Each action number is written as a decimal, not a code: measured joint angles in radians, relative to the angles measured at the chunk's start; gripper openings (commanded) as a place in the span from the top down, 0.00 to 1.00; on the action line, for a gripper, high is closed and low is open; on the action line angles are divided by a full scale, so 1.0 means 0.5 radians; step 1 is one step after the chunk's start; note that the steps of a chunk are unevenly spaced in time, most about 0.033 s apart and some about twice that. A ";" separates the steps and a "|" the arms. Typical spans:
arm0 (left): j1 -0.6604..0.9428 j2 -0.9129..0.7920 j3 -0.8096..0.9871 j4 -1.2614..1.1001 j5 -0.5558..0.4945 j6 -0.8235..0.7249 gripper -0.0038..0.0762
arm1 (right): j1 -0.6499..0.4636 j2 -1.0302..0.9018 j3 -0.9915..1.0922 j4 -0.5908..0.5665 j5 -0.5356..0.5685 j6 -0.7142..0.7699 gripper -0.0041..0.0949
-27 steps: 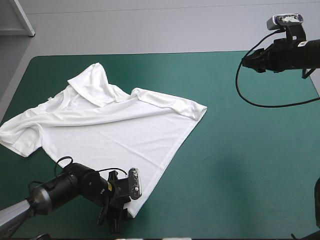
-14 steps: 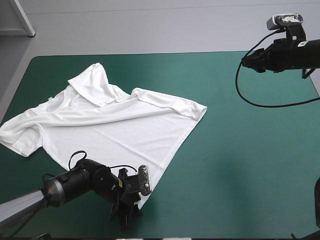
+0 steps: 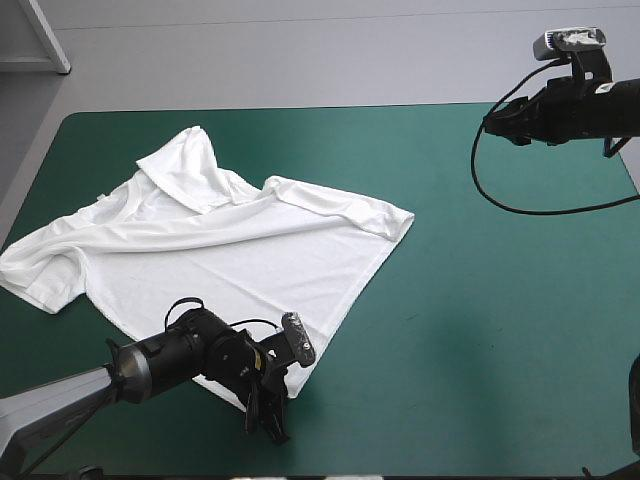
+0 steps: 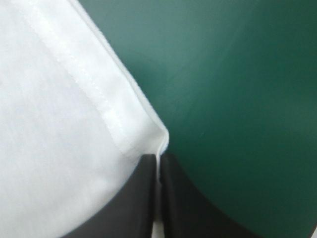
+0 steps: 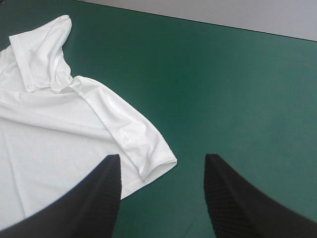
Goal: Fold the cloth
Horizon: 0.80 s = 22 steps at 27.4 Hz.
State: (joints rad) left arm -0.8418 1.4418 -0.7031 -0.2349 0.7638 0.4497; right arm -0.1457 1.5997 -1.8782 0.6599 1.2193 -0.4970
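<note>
White T-shirt [image 3: 230, 250] spread over left half of table [image 3: 480, 300]. Grips near hem corner [image 4: 161, 136] in clenched left hand [image 3: 270, 420], shifted rightward since just before, hem still in place: probably starting a fold. Holds right hand [image 5: 161, 158] released, well apart.

The left end effector [image 4: 158, 163] has gripped the T-shirt [image 3: 230, 260] corner.

We see the T-shirt [image 3: 220, 250] lying spread on the table [image 3: 480, 330], filling the left half of the high frame, one sleeve at the left edge. The left gripper [image 3: 268, 420] is at lower centre-left on the shirt's near corner, with the hem pinched between its fingers. The right gripper [image 3: 492, 125] is at upper right, well apart from the shirt.
</note>
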 measured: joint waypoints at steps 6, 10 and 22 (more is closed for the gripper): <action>0.002 -0.079 0.002 0.048 -0.020 -0.080 0.93 | 0.000 -0.002 0.002 -0.009 0.000 0.000 0.47; 0.086 -0.186 -0.037 0.264 0.052 -0.221 0.93 | 0.000 -0.002 0.061 -0.040 -0.002 0.000 0.47; 0.506 -0.365 -0.208 0.470 0.246 -0.276 0.93 | 0.661 0.392 0.356 -0.605 -0.322 0.088 0.47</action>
State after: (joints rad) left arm -0.5888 1.2592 -0.8072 0.0000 0.8869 0.3117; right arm 0.1846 1.7959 -1.7004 0.3573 1.0584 -0.4528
